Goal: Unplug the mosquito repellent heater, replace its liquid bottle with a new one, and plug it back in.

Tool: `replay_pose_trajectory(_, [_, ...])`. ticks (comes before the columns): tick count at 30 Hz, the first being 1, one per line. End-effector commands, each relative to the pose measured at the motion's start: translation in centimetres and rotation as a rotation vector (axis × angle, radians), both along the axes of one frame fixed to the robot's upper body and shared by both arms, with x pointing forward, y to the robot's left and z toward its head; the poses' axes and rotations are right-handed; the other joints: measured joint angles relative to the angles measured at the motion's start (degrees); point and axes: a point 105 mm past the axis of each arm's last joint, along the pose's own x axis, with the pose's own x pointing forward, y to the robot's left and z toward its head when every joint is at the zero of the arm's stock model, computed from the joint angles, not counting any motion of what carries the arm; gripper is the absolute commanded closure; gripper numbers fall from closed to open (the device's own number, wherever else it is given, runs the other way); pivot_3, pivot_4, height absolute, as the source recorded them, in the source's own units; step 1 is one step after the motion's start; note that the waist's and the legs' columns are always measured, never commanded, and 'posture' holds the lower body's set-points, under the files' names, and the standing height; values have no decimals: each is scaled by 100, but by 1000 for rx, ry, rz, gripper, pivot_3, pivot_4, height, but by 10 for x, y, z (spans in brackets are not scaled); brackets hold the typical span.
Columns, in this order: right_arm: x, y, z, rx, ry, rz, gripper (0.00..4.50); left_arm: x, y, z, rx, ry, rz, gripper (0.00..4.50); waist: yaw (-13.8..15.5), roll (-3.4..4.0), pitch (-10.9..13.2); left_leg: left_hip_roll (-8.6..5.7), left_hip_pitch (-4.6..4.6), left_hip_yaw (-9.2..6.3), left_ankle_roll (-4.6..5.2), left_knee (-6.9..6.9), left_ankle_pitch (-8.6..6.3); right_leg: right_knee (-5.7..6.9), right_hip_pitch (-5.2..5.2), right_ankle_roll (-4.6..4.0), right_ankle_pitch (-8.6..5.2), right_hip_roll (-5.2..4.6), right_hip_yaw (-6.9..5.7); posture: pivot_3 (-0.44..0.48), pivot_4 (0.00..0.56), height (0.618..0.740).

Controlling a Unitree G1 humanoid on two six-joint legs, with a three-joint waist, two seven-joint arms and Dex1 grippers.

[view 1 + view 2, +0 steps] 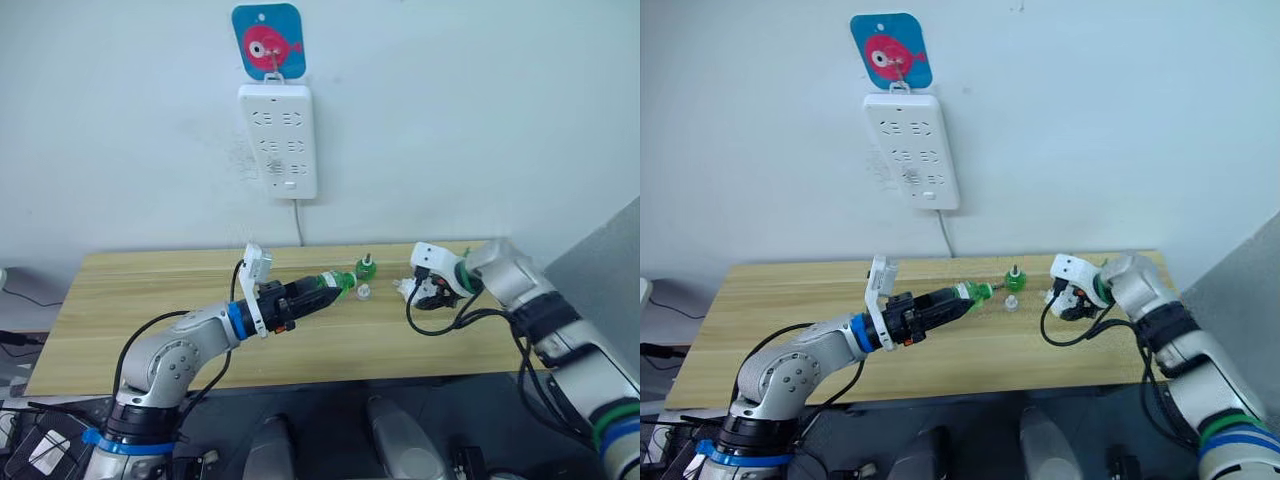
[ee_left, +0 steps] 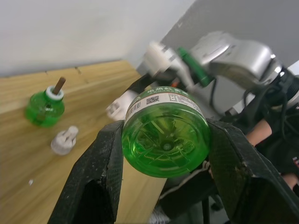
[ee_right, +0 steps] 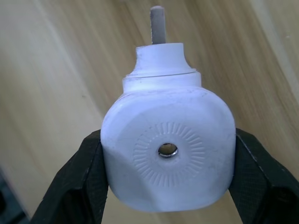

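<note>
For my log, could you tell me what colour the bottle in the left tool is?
Translucent green bottle, clearest in the left wrist view.

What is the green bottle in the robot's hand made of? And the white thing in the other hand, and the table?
The green bottle looks like clear, shiny plastic: you can see ribs through its base. The white heater seems smooth matte plastic, with moulded ridges around a small hole. The table looks like pale wood, showing grain lines, though it could be a wood-look surface.
</note>
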Motion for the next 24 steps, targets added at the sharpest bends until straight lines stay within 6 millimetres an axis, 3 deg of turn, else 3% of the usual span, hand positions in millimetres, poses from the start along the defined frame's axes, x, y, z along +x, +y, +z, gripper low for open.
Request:
replay_pose_trajectory(1, [-38, 12, 52, 281, 78, 12, 1516, -8, 6, 21, -70, -9, -64, 2221, -3, 0, 0, 1, 1, -2, 0, 1, 0, 1, 2, 0, 0, 0, -2, -223, 193, 740])
replay_pose_trajectory(4, [-77, 22, 75, 512, 192, 50, 1516, -19, 6, 30, -107, 32, -146, 2221, -5, -3, -3, 2, 5, -7, 0, 4, 0, 0, 10, 23, -15, 2, -7, -233, 196, 740])
replay_pose_trajectory(7, [-99, 31, 81, 657, 288, 21, 1516, -33, 0, 40, -113, 51, -257, 2221, -32, -3, -2, 2, 5, -2, 0, 6, 0, 0, 9, 24, -16, 4, -2, -240, 196, 740])
replay_pose_trajectory(14, [-101, 46, 88, 861, 308, 0, 1516, -35, -7, 52, -143, 59, -323, 2221, -39, -4, -3, 2, 6, 20, -1, 20, 2, -3, 9, 18, -13, 3, 18, -242, 191, 740])
replay_pose_trajectory(24, [-103, 49, 91, 944, 371, -23, 1516, -35, -11, 53, -175, 81, -322, 2221, -33, -4, -3, 4, 5, 21, 2, 0, 0, -5, 0, 19, -13, 4, 16, -234, 190, 740])
